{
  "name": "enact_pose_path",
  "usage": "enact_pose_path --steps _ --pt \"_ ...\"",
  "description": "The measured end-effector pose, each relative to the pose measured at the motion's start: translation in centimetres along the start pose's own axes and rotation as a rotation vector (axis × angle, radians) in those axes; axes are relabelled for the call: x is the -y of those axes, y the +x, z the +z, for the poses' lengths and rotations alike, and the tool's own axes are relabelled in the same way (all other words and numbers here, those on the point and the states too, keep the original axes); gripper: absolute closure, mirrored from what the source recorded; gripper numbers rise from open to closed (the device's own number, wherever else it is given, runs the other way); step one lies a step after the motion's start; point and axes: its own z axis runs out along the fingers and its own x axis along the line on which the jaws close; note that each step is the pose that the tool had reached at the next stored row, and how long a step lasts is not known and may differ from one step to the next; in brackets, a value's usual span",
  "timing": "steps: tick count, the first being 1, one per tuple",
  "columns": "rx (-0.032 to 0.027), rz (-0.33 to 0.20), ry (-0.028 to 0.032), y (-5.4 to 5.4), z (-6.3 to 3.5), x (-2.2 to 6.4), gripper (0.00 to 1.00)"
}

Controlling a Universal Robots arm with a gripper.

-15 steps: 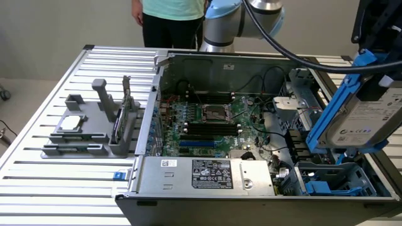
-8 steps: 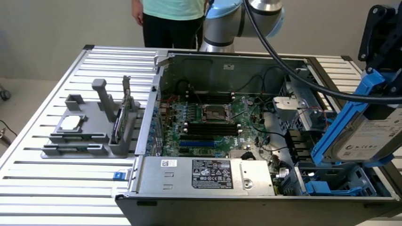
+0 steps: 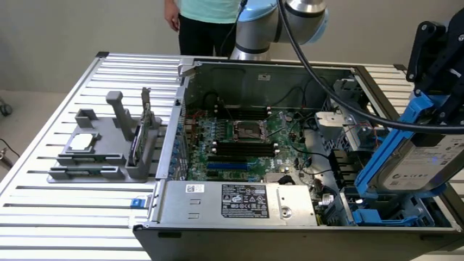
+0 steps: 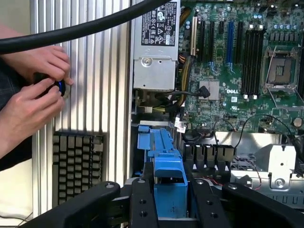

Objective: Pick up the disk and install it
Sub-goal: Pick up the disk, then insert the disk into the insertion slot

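Gripper clamped on disk by its blue carrier, held tilted over drive bay, near corner of open PC case, exterior view's right

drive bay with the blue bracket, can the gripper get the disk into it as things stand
Probably yes: the gripper holds the disk tilted right over the drive bay, and nothing visible lies between them.
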Motion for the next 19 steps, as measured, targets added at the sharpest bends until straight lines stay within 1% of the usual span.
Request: enact_pose_path --steps 4,5,8,11,19 --pt "0.0002 0.009 -0.009 -0.5 0.54 0.15 0.67" --pt "0.0006 0.01 -0.011 -0.6 0.66 0.29 0.67" --pt "0.0005 0.013 -0.0144 -0.6 0.9 0.92 0.67" --pt "0.0004 0.013 -0.023 -0.6 0.97 1.12 0.67" --pt "0.0006 0.013 -0.0234 -0.6 0.99 1.09 0.67"
